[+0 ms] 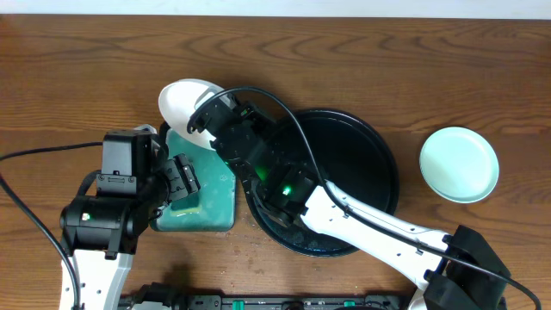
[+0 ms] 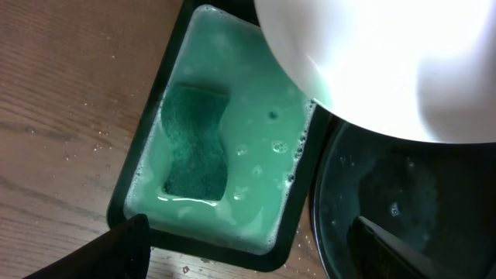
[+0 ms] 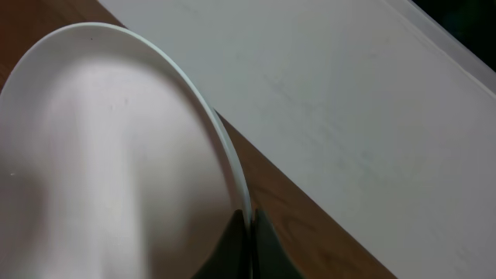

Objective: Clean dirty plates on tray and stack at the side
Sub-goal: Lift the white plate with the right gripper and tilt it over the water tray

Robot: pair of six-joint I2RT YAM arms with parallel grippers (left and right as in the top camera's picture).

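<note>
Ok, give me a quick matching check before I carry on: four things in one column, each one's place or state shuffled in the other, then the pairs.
1. white plate
2. mint-green plate
3. sponge
4. left gripper

A. lying in the teal liquid in the rectangular tray
B. open, above the rectangular tray
C. flat on the table, outside the round black tray
D. pinched at its rim by the right gripper

Pairs: 1-D, 2-C, 3-A, 4-B
</note>
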